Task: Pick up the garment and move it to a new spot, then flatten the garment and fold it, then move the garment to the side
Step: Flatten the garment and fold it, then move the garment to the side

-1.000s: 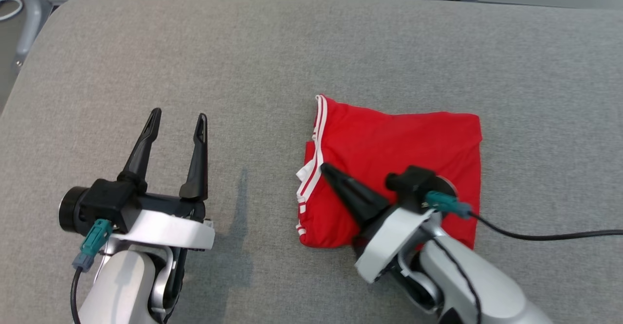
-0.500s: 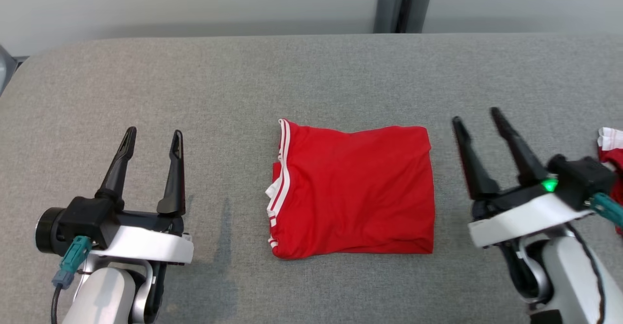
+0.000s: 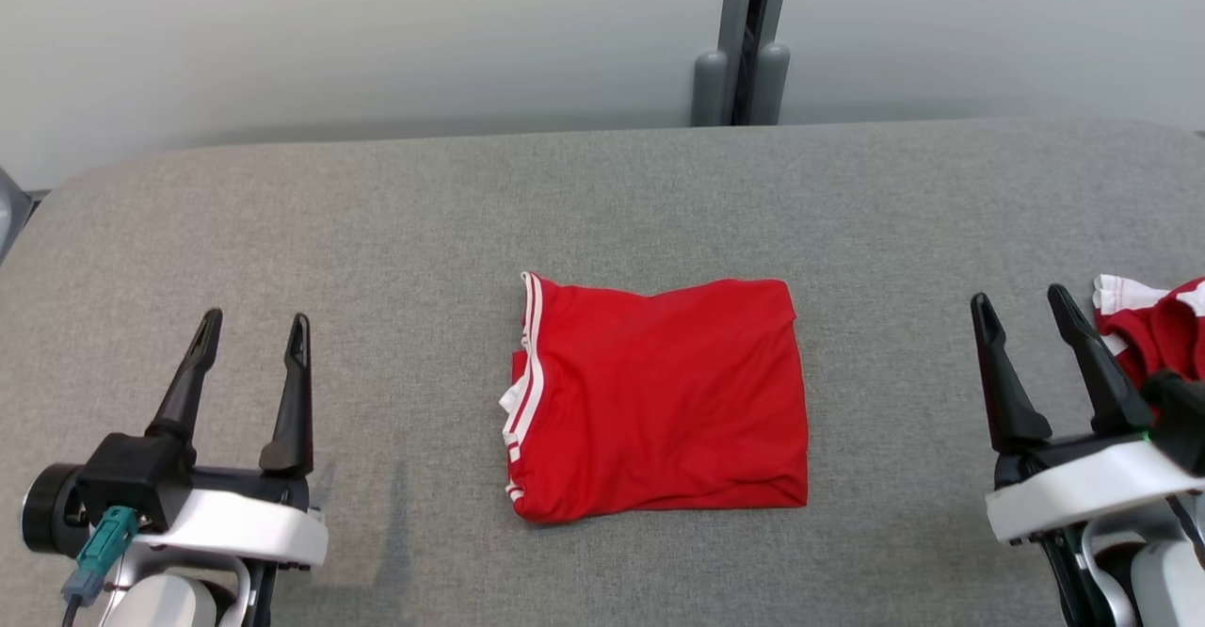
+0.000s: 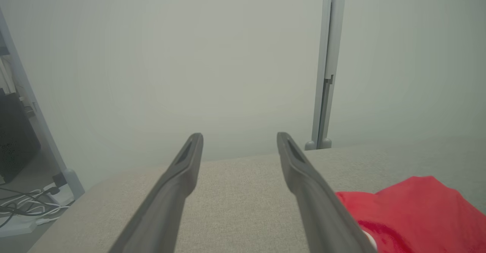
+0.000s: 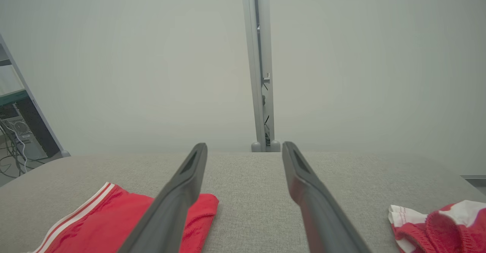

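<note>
The garment [image 3: 659,399] is red with white stripes along its left edge, folded into a flat rectangle at the middle of the grey padded table [image 3: 377,222]. Its far part shows in the left wrist view [image 4: 410,207] and its striped edge in the right wrist view [image 5: 114,219]. My left gripper [image 3: 252,328] stands open to the garment's left, nothing between its fingers [image 4: 182,177]. To the garment's right my right gripper [image 3: 1021,303] is open too and holds nothing, well apart from the cloth; the right wrist view looks along its fingers [image 5: 190,184].
A second, crumpled red and white cloth [image 3: 1153,321] lies at the table's right edge, just right of my right gripper [image 5: 440,222]. A pale wall with a grey upright post [image 3: 744,43] runs behind the table. Cables lie on the floor at the left [image 4: 22,207].
My right gripper was shut above the garment; it has opened and drawn back to the right. The camera has risen, so the whole picture has shifted. The left gripper stays open.
</note>
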`<state>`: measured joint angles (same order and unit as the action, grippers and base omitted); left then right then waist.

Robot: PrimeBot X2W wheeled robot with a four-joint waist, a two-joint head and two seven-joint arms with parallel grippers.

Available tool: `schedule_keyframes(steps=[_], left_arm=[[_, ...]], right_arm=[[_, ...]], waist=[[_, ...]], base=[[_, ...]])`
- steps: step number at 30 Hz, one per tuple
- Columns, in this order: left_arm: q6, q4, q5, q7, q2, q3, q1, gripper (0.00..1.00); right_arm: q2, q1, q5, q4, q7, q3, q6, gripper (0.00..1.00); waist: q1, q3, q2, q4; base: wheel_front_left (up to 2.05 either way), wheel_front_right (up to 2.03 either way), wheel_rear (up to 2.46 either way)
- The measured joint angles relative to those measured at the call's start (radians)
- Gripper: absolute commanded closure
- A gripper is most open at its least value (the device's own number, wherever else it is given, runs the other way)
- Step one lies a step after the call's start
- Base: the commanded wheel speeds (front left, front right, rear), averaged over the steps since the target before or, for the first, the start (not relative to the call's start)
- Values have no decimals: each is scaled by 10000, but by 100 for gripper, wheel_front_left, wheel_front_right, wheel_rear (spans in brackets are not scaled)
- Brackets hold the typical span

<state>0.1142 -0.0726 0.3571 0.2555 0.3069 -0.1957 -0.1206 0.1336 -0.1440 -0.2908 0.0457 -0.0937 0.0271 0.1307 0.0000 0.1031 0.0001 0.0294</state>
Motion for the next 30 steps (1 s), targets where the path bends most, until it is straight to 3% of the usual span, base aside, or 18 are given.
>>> schedule_keyframes(steps=[16,30], left_arm=[[280,391,240,-629,309,48,1373,0],[451,581,322,-966,418,36,1537,0]], right_arm=[[-351,1677,194,-849,696,-754,0,0],[-491,1755,330,-959,1020,-867,0,0]], waist=[[0,-1084,0,-118],[0,-1196,0,-180]], base=[[0,0,0],[0,0,0]])
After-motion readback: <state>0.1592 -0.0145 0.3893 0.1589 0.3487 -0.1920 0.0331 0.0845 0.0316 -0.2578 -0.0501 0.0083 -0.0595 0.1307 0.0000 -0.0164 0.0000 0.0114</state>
